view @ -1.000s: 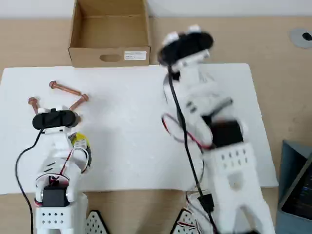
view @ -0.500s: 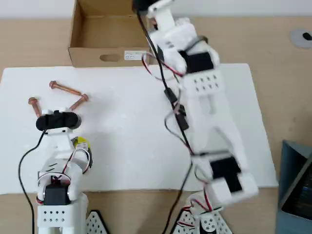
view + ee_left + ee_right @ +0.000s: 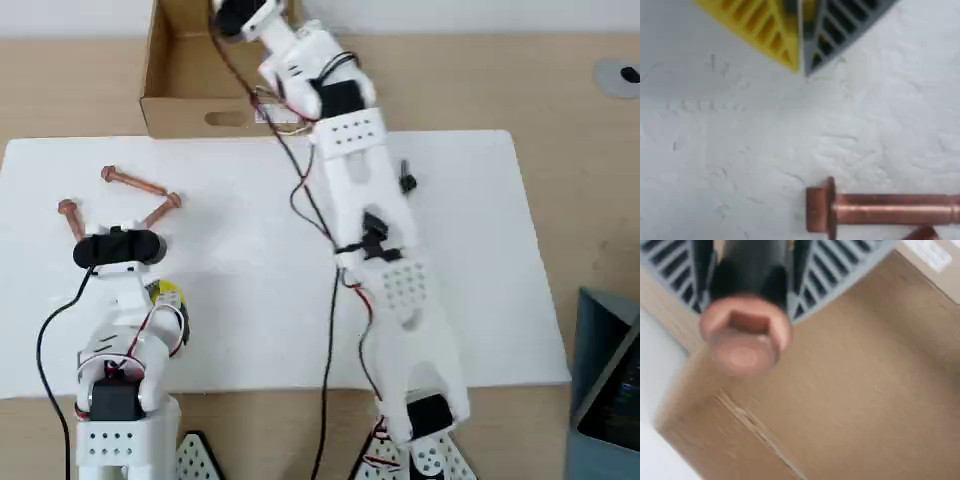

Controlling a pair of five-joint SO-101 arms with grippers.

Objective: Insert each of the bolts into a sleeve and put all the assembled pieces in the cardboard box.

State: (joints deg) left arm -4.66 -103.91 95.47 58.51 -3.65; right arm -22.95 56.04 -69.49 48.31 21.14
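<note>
Three copper bolts lie on the white mat at the left, just beyond my left gripper. The left wrist view has that gripper shut with its yellow and grey fingers tip to tip, a short way from one bolt. My right arm stretches across the mat to the cardboard box, and its gripper hangs over the box's inside. The right gripper is shut on a black sleeve with a copper bolt in it, above the box floor.
The white mat covers the table middle. A small black part lies on the mat right of the right arm. A grey bin stands at the right edge, and a grey disc lies at the far right.
My right arm has swung left and forward from just right of the box to over the box, carrying the assembled piece. The left arm has hardly moved.
</note>
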